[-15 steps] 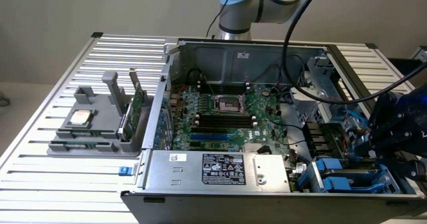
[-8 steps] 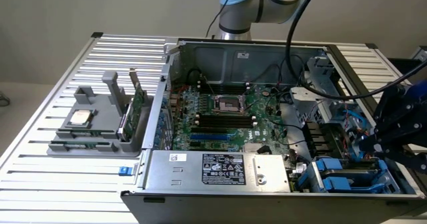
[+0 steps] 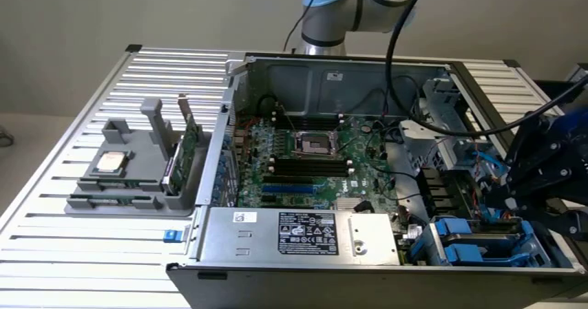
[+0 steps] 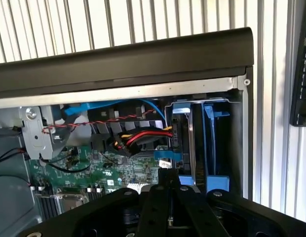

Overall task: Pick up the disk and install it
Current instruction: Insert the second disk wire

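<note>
Where the slatted white metal table (image 3: 82,254) spreads under everything, we see the open grey desktop computer case (image 3: 303,271) lying on its side, taking up most of the exterior view's middle and right. Inside it sits the green motherboard (image 3: 312,168), with the boxy silver power supply (image 3: 303,233) along the near edge. At the near corner on the exterior view's right stand the blue plastic drive carriers (image 3: 483,243) in their bay, and in the wrist view a flat silver disk (image 4: 187,143) framed by a blue bracket appears to sit upright in that bay, though we cannot be sure it is fully seated. Just above that corner hangs the dark gripper (image 3: 542,178), its black fingers (image 4: 168,197) pressed together with nothing between them. On the exterior view's left, right beside the case, a grey plastic parts holder (image 3: 138,164) carries an upright green circuit card (image 3: 189,154) and a small square silver chip (image 3: 112,161).
</note>
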`<state>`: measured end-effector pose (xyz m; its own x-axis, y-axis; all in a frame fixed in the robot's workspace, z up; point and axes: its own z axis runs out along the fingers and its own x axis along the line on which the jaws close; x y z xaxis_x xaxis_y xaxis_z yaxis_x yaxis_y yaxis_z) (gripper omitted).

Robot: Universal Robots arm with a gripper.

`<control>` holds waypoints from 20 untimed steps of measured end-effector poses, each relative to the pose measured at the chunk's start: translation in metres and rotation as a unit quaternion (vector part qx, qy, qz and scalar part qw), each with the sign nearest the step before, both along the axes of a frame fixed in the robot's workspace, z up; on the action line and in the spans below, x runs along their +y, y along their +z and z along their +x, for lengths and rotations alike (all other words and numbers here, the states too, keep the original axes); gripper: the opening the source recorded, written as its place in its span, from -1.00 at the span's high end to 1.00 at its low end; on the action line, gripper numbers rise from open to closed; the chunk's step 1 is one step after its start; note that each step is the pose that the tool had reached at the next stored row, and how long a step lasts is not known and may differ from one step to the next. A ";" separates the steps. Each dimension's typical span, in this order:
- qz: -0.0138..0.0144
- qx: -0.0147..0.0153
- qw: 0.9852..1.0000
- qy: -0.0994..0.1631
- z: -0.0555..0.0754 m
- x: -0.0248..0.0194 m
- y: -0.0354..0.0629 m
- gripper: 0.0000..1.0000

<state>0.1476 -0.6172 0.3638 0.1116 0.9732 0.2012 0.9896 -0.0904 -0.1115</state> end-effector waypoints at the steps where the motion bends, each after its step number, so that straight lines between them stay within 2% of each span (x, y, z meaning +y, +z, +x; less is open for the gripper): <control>1: 0.000 0.000 1.000 0.000 -0.004 -0.0002 -0.0001 0.79; 5: 0.002 0.000 1.000 0.000 -0.022 -0.0007 -0.0001 0.79; 10: 0.002 0.000 1.000 0.000 -0.040 -0.0007 0.0000 0.79; 15: 0.002 0.000 1.000 0.000 -0.047 0.0002 0.0007 0.79; 20: 0.002 0.000 1.000 0.000 -0.048 0.0003 0.0006 0.79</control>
